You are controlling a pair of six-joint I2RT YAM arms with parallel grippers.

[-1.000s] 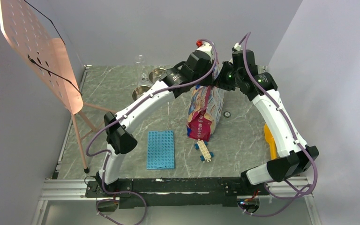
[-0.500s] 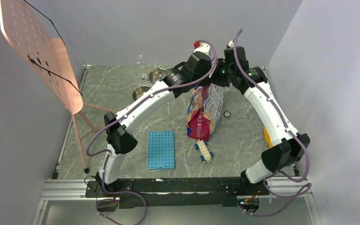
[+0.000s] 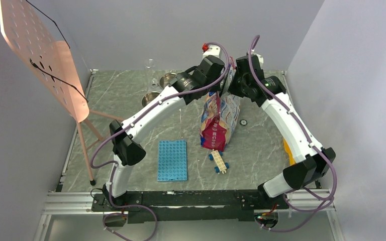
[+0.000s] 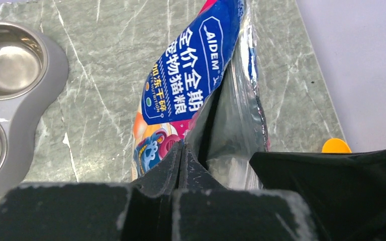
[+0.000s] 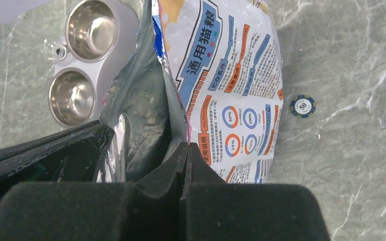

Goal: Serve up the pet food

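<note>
The glossy pet food bag (image 3: 217, 123) stands upright mid-table, and its top is held between both grippers. My left gripper (image 4: 182, 150) is shut on the bag's printed front lip (image 4: 181, 85). My right gripper (image 5: 186, 150) is shut on the opposite lip, the white wall with charts (image 5: 231, 90). The mouth gapes between them and shows silver foil lining (image 4: 231, 125). No kibble is visible inside. In the top view the left gripper (image 3: 219, 91) and the right gripper (image 3: 230, 91) sit close together over the bag's top.
The steel double bowl (image 3: 158, 89) lies left of the bag and also shows in the left wrist view (image 4: 35, 95) and the right wrist view (image 5: 125, 30). A yellow scoop (image 3: 287, 148) lies right. A poker chip (image 5: 302, 106), a toy brick car (image 3: 218, 160), a blue baseplate (image 3: 172, 159) and a pink stand (image 3: 40, 55) are around.
The right arm has shifted only slightly beside the left gripper. Both grippers have stayed at about the same height at the bag's top. The bag stands where it was.
</note>
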